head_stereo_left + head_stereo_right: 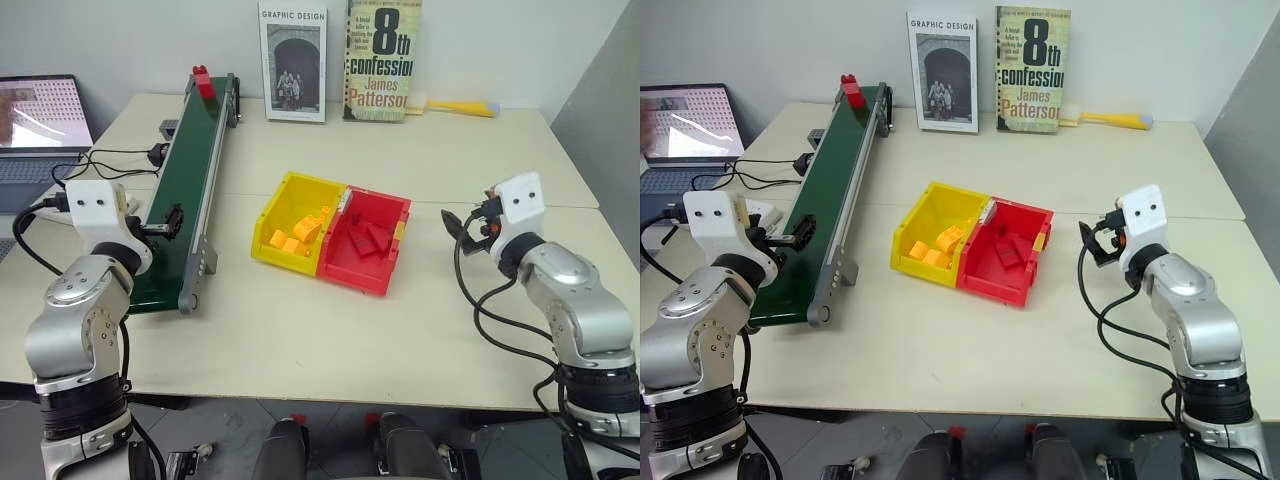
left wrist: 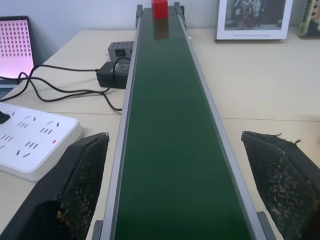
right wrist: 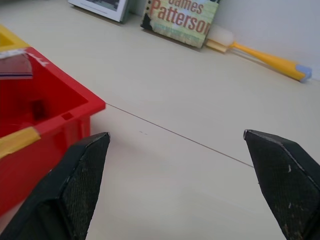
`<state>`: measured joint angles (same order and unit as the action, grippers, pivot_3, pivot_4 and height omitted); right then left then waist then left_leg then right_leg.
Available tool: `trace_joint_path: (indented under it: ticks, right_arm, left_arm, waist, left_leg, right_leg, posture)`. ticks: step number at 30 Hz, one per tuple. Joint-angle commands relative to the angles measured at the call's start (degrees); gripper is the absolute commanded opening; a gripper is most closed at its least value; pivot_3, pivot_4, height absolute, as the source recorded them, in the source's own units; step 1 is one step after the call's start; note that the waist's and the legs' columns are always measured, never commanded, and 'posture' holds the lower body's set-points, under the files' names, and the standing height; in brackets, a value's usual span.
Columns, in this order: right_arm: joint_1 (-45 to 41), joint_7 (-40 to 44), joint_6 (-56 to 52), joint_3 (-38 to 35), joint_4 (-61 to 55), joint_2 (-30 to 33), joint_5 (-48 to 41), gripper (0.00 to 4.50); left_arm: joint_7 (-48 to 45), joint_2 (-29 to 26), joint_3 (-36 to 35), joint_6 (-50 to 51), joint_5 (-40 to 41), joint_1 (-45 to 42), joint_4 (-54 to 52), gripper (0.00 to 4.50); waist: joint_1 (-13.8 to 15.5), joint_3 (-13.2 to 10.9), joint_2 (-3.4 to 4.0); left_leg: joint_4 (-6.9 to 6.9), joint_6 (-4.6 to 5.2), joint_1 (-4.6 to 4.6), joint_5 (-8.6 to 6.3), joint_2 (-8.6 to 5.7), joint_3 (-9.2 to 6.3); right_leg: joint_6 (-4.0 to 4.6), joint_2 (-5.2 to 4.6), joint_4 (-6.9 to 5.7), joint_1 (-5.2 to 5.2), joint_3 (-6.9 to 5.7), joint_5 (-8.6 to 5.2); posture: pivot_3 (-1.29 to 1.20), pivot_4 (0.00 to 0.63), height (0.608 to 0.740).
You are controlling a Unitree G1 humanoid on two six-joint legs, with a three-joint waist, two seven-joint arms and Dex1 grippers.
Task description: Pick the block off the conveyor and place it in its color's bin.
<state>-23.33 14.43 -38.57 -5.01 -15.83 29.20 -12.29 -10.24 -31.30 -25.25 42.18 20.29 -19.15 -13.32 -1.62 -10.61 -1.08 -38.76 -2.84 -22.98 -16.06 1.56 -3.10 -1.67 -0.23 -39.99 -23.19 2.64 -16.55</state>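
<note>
— Block (image 1: 204, 82) position? Red brick, sitting at the far end of the conveyor (image 1: 190, 180), in the upper left of the left eye view, just left of the two books (image 1: 383, 58) propped against the wall.

— And the belt itself?

— Dark green, running from the upper left down toward the lower left of the frame. Nothing else rides on it.

— Where is the left gripper (image 2: 175, 192)?

— At the near end of the belt, lower left, jaws wide apart with one black finger (image 2: 82, 185) on each side of the belt in the left wrist view. They grip nothing; the block is well apart from them, at the top of that view.

— The right one?

— The right gripper (image 3: 175, 187) hangs over bare worktop (image 1: 300, 340) at centre right, jaws also apart and empty, near the bin (image 1: 365, 243).

— The bins?

— Red bin in the middle of the frame, joined to a yellow bin (image 1: 297, 221) on its left. Red pieces lie in the red one, orange-yellow blocks (image 1: 298, 235) in the yellow one.

— Anything else?

— A laptop (image 1: 40, 125) at the left edge, a white power strip (image 2: 35, 145) with cables beside the conveyor, and a yellow-handled brush (image 1: 455, 106) at the upper right.
</note>
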Motion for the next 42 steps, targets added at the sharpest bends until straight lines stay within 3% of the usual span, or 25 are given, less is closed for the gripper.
trace_joint_path:
  ticks: [1, 13, 22, 25, 42]
  right_arm:
    - [-1.8, -1.6, 1.9, -2.1, -0.8, -0.9, 0.9, 4.50]
    - [-2.5, 1.3, 1.3, -2.9, -1.2, 0.2, -0.1, 4.50]
    - [-9.0, 25.7, -5.6, -2.9, -4.7, 6.7, -20.1, 4.50]
    - [-10.8, 30.9, -7.0, -1.7, -4.0, 10.0, -22.6, 4.50]
    - [-15.7, 32.1, -10.0, 0.1, -4.7, 10.4, -26.3, 4.50]
  left_arm:
    - [0.7, -1.1, -1.6, -0.7, -0.3, -0.8, -1.7, 4.44]
    - [2.1, 0.1, 0.1, -1.8, -1.9, -1.3, -0.2, 4.44]
    - [4.7, 1.9, 1.5, -3.6, -3.6, -4.5, 3.5, 4.44]
    - [6.3, 2.8, 2.0, -4.6, -4.9, -4.8, 4.5, 4.44]
    - [7.5, 5.6, 3.0, -7.7, -6.1, -6.7, 8.4, 4.44]
  waist:
    - [0.0, 0.0, 0.00]
    - [0.0, 0.0, 0.00]
    - [0.0, 0.0, 0.00]
    - [0.0, 0.0, 0.00]
    - [0.0, 0.0, -0.03]
  left_leg:
    - [0.00, 0.00, 0.00, 0.00, 0.00, 0.00]
    - [0.00, 0.00, 0.00, 0.00, 0.00, 0.00]
    - [0.01, 0.02, 0.00, -0.01, 0.01, -0.03]
    - [0.02, 0.03, 0.00, -0.02, 0.00, -0.05]
    - [0.01, 0.02, -0.01, -0.01, 0.00, -0.08]
  right_leg:
    - [0.00, 0.00, 0.00, 0.00, 0.00, 0.00]
    - [0.00, 0.01, 0.00, 0.00, 0.00, 0.00]
    - [0.00, 0.03, 0.02, 0.00, -0.04, 0.00]
    - [0.00, 0.02, 0.05, 0.03, -0.06, 0.00]
    - [0.00, 0.00, 0.04, 0.02, -0.08, 0.00]
  posture:
    - [0.00, 0.150, 0.740]
    - [0.00, 0.150, 0.740]
    - [0.00, 0.150, 0.740]
    - [0.00, 0.150, 0.740]
    - [0.00, 0.150, 0.740]
